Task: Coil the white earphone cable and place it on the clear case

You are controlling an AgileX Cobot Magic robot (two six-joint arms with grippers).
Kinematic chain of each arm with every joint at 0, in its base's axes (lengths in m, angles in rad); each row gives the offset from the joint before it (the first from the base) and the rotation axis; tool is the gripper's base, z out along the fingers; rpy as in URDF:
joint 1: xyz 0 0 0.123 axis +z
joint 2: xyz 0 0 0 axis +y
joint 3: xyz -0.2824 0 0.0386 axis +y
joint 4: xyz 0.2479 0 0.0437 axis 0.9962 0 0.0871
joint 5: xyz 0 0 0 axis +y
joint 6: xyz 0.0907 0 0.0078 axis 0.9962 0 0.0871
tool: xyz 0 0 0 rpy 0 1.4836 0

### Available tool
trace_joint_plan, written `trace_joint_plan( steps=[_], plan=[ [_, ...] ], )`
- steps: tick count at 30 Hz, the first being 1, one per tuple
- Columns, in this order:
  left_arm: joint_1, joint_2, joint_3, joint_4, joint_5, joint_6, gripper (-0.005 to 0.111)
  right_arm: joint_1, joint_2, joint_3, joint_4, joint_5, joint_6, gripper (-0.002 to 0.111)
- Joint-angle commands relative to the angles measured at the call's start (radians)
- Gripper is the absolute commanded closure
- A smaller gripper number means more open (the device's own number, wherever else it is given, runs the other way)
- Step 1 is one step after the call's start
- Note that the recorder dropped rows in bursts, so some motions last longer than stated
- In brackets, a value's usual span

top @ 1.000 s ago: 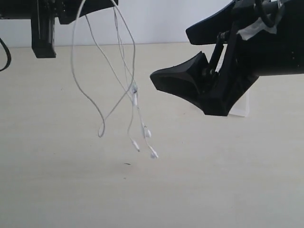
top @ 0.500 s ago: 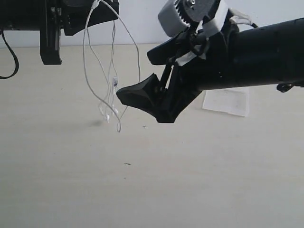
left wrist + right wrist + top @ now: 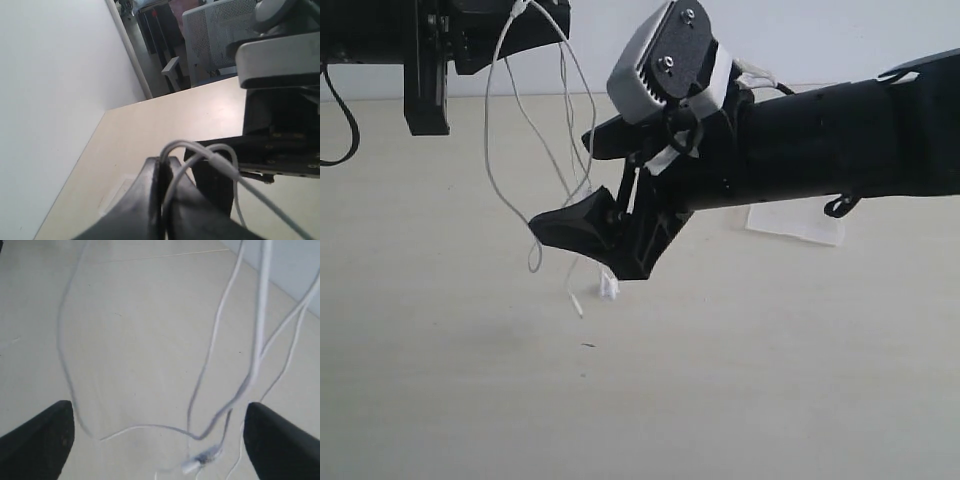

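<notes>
High at the upper left, my left gripper [image 3: 525,12] is shut on the white earphone cable [image 3: 488,170], whose loops hang down toward the table. In the left wrist view the cable [image 3: 220,157] arches out from between the closed fingers [image 3: 155,195]. My right gripper [image 3: 570,180] is open, its jaws wide apart around the dangling strands. The right wrist view has the strands [image 3: 210,365] and a small inline piece [image 3: 202,460] hanging between the two fingertips [image 3: 42,435]. The clear case [image 3: 798,222] lies flat on the table behind the right arm, partly hidden by it.
The pale table [image 3: 770,380] stretches beneath both arms. A black robot cable [image 3: 335,110] hangs at the far left. A grey chair [image 3: 220,35] stands beyond the table's far edge in the left wrist view.
The right arm has swung left and down, bringing its open jaws in around the hanging cable. The cable loops have swung and shifted. The left gripper stays high, holding the cable.
</notes>
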Motion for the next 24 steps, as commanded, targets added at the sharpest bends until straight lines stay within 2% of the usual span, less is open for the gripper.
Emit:
trace_joint_plan(
  steps=[1,6,17,20,24],
  plan=[
    [-0.001,0.0,-0.007,-0.011,-0.01,-0.011,0.107,-0.003,0.014,-0.035,0.01,-0.006,-0.008,0.021],
    [-0.001,0.0,-0.007,-0.014,-0.01,-0.01,0.107,-0.003,0.014,-0.068,0.01,-0.084,0.014,0.021],
    [-0.001,0.0,-0.007,-0.019,-0.01,-0.01,0.107,-0.003,0.002,-0.079,0.007,-0.082,0.143,0.022],
    [-0.001,0.0,-0.007,-0.019,-0.01,-0.01,0.107,-0.003,-0.025,-0.079,-0.065,-0.094,0.202,0.022],
    [-0.001,0.0,-0.007,-0.031,-0.01,-0.01,0.107,-0.003,-0.059,-0.079,-0.065,-0.11,0.271,0.022]
  ],
)
